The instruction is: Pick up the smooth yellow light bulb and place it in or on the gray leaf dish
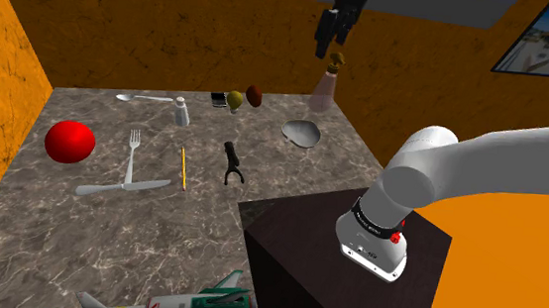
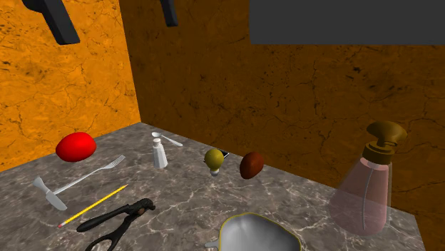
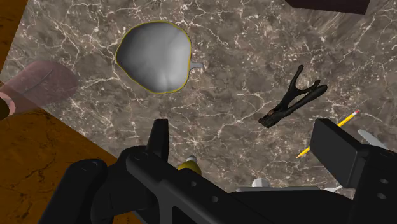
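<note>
From the shoulder view, my gripper [image 1: 329, 33] hangs high over the far end of the marble table [image 1: 88, 234], close to the orange wall, with the pink soap bottle [image 1: 325, 90] below it in the frame. The yellow light bulb [image 1: 235, 100] stands on the table by that far wall, between a pale shaker [image 1: 181, 111] and a brown rounded thing [image 1: 254, 97], well apart from me. The gray leaf dish [image 1: 302, 132] lies to the shoulder view's right of the bulb, near it but not touching. In the second exterior view the bulb sits globe up, the yellow-rimmed dish lies in the foreground, and my fingers [image 2: 60, 21] show at the top, far above everything. In the wrist view my fingers stand wide apart and clasp nothing; the dish lies on the marble below, with a black clip [image 3: 292, 102] and a pencil [image 3: 348, 118] off to one side
</note>
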You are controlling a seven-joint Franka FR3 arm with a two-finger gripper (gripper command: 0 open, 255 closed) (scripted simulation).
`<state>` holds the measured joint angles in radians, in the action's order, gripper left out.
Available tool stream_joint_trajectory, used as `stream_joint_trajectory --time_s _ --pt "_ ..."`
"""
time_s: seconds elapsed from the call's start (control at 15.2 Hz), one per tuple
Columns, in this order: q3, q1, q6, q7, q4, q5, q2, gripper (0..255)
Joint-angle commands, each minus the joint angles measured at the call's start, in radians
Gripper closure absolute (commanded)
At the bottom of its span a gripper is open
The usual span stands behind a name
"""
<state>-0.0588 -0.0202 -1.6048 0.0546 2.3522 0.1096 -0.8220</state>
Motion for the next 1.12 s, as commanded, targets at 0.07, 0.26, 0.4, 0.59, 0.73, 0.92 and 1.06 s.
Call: stream_joint_trajectory --time_s 0.07,0.26,0.4,0.59,0.73,0.92,1.06 --pt "0.004 -0.002 -0.031 0.001 0.006 0.002 0.027 0" --pt "0.015 -0.008 -0.124 0.002 0.016 0.008 0.115 0" --pt "0.022 -0.012 -0.183 0.004 0.016 0.012 0.179 0" --pt "0.031 -0.018 -0.267 0.005 0.005 0.017 0.280 0" --pt "0.036 -0.021 -0.320 0.007 -0.009 0.020 0.351 0" --pt "0.044 -0.026 -0.393 0.009 -0.040 0.024 0.461 0" --pt "0.049 -0.029 -0.437 0.011 -0.067 0.025 0.537 0"
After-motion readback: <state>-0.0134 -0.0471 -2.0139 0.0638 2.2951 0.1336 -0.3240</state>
